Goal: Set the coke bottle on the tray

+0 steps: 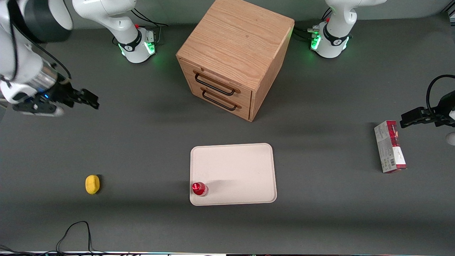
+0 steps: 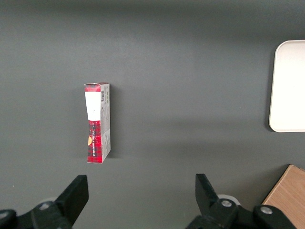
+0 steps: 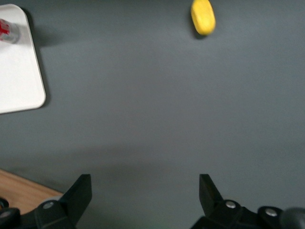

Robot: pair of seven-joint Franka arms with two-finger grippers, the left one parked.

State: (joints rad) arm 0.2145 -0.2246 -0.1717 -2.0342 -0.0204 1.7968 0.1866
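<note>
Gripper up at the working arm's end of the table, fingers spread wide apart in the wrist view, nothing between them, well above bare tabletop. Lemon lying nearer the front camera than the gripper, well apart from it, untouched. Further along toward the table's middle: tray, flat on the table, well apart from the gripper and nearer the front camera. Coke bottle standing upright on the tray, in the corner nearest the front camera on the working arm's side, close to the rim; seems fully inside the rim, though the top-down angle makes the base hard to confirm. Same bottle just visible at the tray's corner in the right wrist view, tray edge there too. Wooden drawer cabinet in the middle, farther from the front camera than the tray, both drawers closed. Carton way off at the parked arm's end, irrelevant.

Step in hand, judged: placement done, bottle released, arm clear of the tray. Next move calls for nothing much: hold clear or park, avoid sweeping back over the tray corner and knocking the bottle off the rim.
</note>
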